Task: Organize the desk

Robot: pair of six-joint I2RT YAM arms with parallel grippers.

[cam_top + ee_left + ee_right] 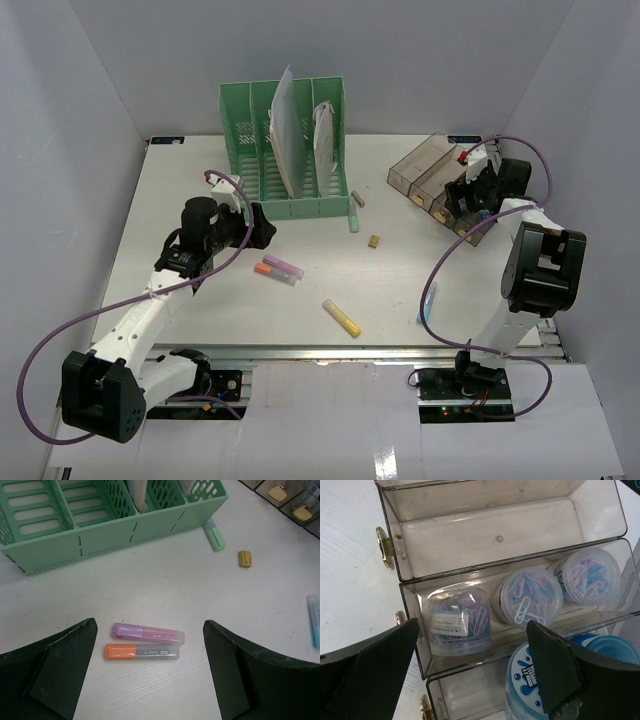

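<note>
Your left fingers (50,675) are spread wide, straddling the purple highlighter (148,633) and orange highlighter (141,652), probably lined up for a grab. Your right fingers (365,675) are spread too, empty, over the tray (470,540) near the far right corner of the tabletop (200,310), with the clip tubs (457,622) below. The green rack (100,535) crowds the far edge, but the middle looks roomy.

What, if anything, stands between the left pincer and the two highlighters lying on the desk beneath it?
Nothing visible does. The open left pincer hangs over the purple highlighter and orange highlighter, lying side by side on the desk, with clear space between. The green file rack stands beyond them.
</note>
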